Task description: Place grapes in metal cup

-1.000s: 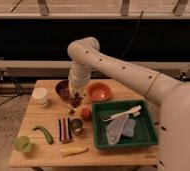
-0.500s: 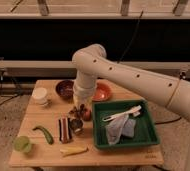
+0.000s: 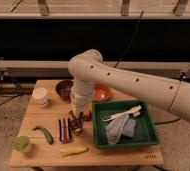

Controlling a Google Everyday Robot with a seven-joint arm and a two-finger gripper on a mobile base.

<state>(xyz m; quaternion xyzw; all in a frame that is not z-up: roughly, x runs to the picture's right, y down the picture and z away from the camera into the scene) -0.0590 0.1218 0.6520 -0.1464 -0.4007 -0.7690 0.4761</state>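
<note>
Metal cup [image 3: 77, 128] under hand [image 3: 77, 118]; green tray [image 3: 149, 136] beside.

Wooden table [image 3: 113, 155]: light-toned top, rectangular, standing in the middle foreground on a speckled grey floor [image 3: 3, 125].

Back wall [image 3: 43, 42]: wide dark band running across the full width, nearly black, with little detail visible.

Pale rail [image 3: 28, 65]: horizontal, light grey, crossing behind the table at about its far edge, carried on small brackets.

Upper ledge [image 3: 88, 15]: a second light horizontal strip along the top, with several slanted metal struts rising from it.

Cable [image 3: 130, 40]: thin, dark, hanging down in front of the dark band toward the rail.

Light: warm, yellowish, falling evenly on table and floor.
</note>
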